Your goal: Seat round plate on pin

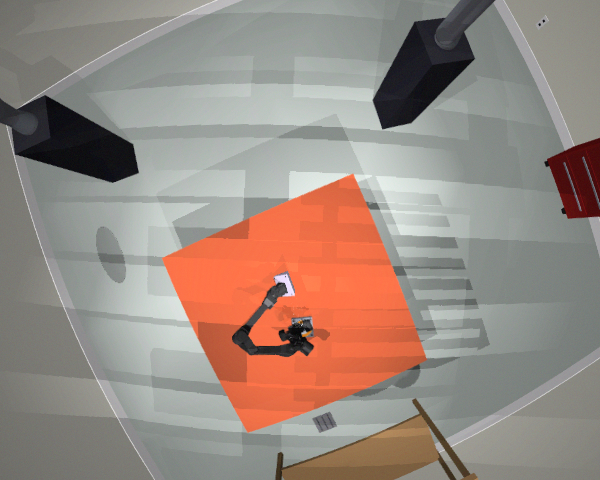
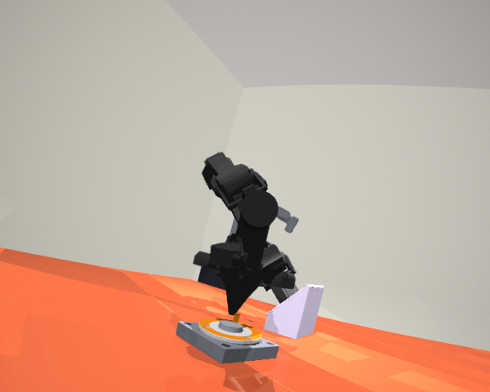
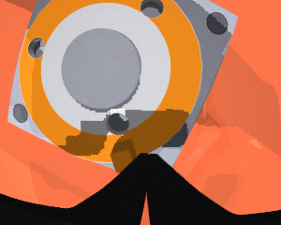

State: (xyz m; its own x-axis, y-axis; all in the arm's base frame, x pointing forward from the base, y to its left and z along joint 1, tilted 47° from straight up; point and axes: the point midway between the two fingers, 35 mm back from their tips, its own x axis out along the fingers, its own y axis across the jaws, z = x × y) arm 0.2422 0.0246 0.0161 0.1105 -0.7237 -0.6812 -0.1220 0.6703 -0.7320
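Wrist view: the black parallel-jaw gripper (image 3: 147,165), closed on nothing, sits at six o'clock of the round orange-and-white plate (image 3: 178,56) on its grey square base (image 3: 225,22). Its small upright orange tab (image 2: 236,317) touches the tips — sideways pressure could overshoot the hole (image 3: 118,123), leaving the plate tilted.

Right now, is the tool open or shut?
Shut, holding nothing. In the wrist view the tool shows its two black fingers meeting in a thin seam, with the tip just at the edge of the round plate.
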